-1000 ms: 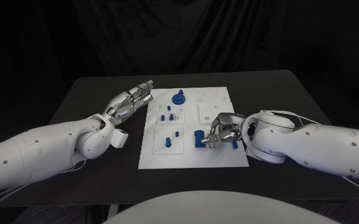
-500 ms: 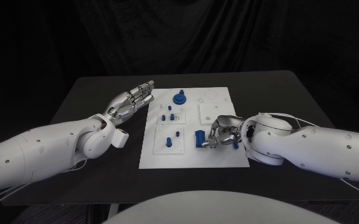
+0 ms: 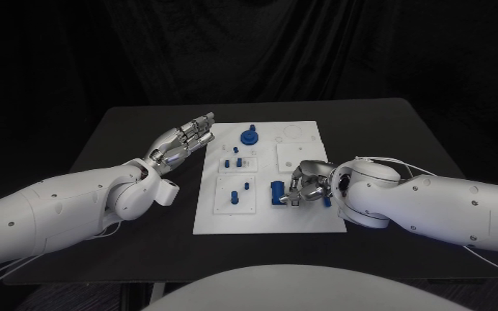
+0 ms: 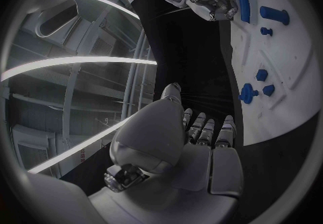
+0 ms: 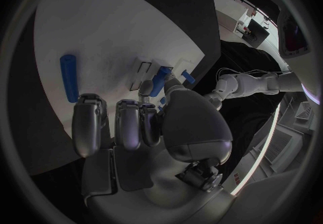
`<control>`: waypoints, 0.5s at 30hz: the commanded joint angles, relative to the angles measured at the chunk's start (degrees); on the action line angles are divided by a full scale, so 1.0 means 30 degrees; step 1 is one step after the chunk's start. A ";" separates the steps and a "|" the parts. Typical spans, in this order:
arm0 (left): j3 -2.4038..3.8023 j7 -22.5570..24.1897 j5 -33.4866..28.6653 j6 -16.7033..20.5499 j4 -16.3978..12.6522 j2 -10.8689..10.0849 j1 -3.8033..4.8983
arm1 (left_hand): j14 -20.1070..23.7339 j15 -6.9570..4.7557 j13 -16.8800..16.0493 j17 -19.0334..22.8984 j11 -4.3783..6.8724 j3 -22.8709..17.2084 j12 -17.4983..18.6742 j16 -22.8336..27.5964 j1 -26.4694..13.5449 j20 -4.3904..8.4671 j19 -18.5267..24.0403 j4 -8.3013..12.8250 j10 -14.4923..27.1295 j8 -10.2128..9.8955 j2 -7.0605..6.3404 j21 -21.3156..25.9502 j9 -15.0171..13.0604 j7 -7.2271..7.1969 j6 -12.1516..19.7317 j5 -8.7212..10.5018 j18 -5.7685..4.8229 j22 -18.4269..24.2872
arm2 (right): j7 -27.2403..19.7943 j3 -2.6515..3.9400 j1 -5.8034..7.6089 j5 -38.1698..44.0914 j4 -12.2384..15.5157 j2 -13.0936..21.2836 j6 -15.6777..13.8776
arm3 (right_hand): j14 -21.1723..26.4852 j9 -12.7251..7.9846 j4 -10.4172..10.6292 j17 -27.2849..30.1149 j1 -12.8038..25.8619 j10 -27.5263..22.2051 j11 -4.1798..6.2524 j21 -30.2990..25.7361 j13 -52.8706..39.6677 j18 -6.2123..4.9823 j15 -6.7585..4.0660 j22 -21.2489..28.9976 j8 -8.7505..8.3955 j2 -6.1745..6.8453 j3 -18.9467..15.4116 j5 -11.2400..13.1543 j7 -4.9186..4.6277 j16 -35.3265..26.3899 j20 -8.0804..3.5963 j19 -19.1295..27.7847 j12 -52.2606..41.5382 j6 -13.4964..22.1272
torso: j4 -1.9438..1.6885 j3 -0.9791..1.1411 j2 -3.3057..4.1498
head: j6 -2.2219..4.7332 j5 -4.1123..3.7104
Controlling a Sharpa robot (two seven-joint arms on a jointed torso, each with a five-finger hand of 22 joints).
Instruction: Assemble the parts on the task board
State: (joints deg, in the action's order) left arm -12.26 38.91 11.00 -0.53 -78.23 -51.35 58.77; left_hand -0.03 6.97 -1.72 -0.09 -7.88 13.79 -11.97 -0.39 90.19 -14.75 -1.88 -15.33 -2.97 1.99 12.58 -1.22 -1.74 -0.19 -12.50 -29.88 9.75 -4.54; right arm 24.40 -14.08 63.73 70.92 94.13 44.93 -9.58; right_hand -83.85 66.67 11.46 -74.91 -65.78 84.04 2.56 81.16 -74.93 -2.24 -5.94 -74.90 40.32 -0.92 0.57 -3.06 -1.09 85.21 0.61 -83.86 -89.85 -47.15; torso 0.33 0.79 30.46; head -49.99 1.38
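Two hands are working at a black table [image 3: 124, 120] carrying the white board [image 3: 311, 221] at its middle.

Left hand [image 3: 183, 140]: hovering just off the board's left edge near its far corner, palm sideways, fingers straight and close together, holding nothing. In the left wrist view the same hand [image 4: 202, 138] is held in the air beside the board [image 4: 289, 95].

Right hand [image 3: 308, 183]: sitting over the board's right side toward the near edge, fingers curled down beside a blue block [image 3: 277, 192] standing in the board. Fingertips are clear of the block; it is not gripped. In the right wrist view the fingers [image 5: 128, 121] are bending over the board [image 5: 101, 35], with a blue piece [image 5: 159, 82] beyond the fingertips and a blue bar [image 5: 69, 77] lying flat, apart from the hand.

Other parts: a round blue knob [image 3: 249, 137] standing near the far edge; small blue pegs [image 3: 237, 161] at the middle left; one blue peg [image 3: 234, 197] toward the near left.
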 commanded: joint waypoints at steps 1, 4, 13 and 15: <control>0.0019 0.1074 -0.0010 -0.0212 -0.0031 0.0012 -0.0031 | 0.0004 0.0153 -0.0020 0.0028 -0.0129 -0.0159 -0.0071 0.0126 0.0176 -0.0176 -0.0002 0.0002 0.0012 0.0094 0.0035 -0.0067 -0.0021 0.0141 0.0049 -0.0103 0.0200 -0.0021 | 0.0106 0.0006 -0.0065 0.0137 -0.0023 -0.0032 0.0320 | -0.1333 0.0030 -0.0119 -0.0960 -0.0229 0.1988 0.0164 -0.0021 -0.5025 -0.0022 -0.0129 -0.4021 0.0082 0.0044 0.0062 -0.0106 0.0121 0.0074 -0.0149 -0.0762 -0.0051 -0.0061 | 0.0010 0.0002 -0.0004 | -0.0002 0.0015; 0.0019 0.1073 -0.0010 -0.0205 -0.0036 -0.0003 -0.0037 | 0.0005 0.0163 -0.0021 0.0029 -0.0147 -0.0171 -0.0077 0.0127 0.0184 -0.0183 -0.0003 0.0010 0.0011 0.0097 0.0035 -0.0067 -0.0022 0.0164 0.0040 -0.0110 0.0199 -0.0017 | 0.0100 0.0006 -0.0083 0.0137 0.0059 -0.0004 0.0457 | -0.1326 0.0057 -0.0295 -0.0927 -0.0436 0.1988 0.0166 -0.0050 -0.5025 -0.0029 -0.0140 -0.4011 0.0103 0.0182 -0.0004 -0.0050 0.0120 0.0060 -0.0158 -0.0751 -0.0051 -0.0033 | 0.0008 0.0005 -0.0003 | -0.0002 0.0012; 0.0019 0.1068 -0.0010 -0.0198 -0.0061 -0.0077 -0.0047 | 0.0005 0.0163 -0.0021 0.0029 -0.0147 -0.0171 -0.0077 0.0127 0.0184 -0.0183 -0.0003 0.0010 0.0011 0.0097 0.0035 -0.0067 -0.0022 0.0164 0.0040 -0.0110 0.0199 -0.0017 | -0.0157 0.0026 -0.0012 0.0137 0.0967 0.0823 -0.0450 | -0.1312 -0.0007 -0.0085 -0.0868 -0.0127 0.1988 0.0115 -0.0098 -0.5025 -0.0037 -0.0111 -0.3995 -0.0058 0.0539 -0.0474 0.0056 0.0046 0.0032 -0.0153 -0.0733 -0.0051 0.0203 | 0.0010 0.0003 -0.0006 | -0.0002 0.0072; 0.0019 0.1068 -0.0010 -0.0188 -0.0065 -0.0094 -0.0048 | 0.0005 0.0163 -0.0021 0.0029 -0.0147 -0.0171 -0.0077 0.0127 0.0184 -0.0183 -0.0003 0.0010 0.0011 0.0097 0.0035 -0.0067 -0.0022 0.0164 0.0040 -0.0110 0.0199 -0.0017 | -0.0176 0.0033 0.0158 0.0137 0.1247 0.1161 -0.0710 | -0.1315 -0.0194 0.0034 -0.0883 -0.0071 0.1988 0.0080 -0.0088 -0.5025 -0.0033 -0.0090 -0.3999 -0.0314 0.0541 -0.0550 0.0054 0.0001 0.0037 -0.0139 -0.0739 -0.0051 0.0351 | 0.0008 0.0003 -0.0005 | -0.0002 0.0080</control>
State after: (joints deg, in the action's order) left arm -12.26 38.91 11.00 -0.59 -78.30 -51.66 58.72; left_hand -0.03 6.97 -1.72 -0.06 -7.88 13.63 -11.97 -0.39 90.18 -14.75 -1.88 -15.16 -2.96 1.99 12.58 -1.22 -1.73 0.02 -12.29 -29.88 9.75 -4.54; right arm 24.28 -14.06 63.83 70.96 97.38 48.07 -9.68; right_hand -83.85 66.46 11.50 -74.91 -66.33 84.04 2.56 81.16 -74.92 -2.24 -5.94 -74.90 39.87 0.61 -0.77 -3.06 -1.08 85.21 0.41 -84.06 -89.85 -46.52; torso 0.36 0.79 30.44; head -49.99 1.58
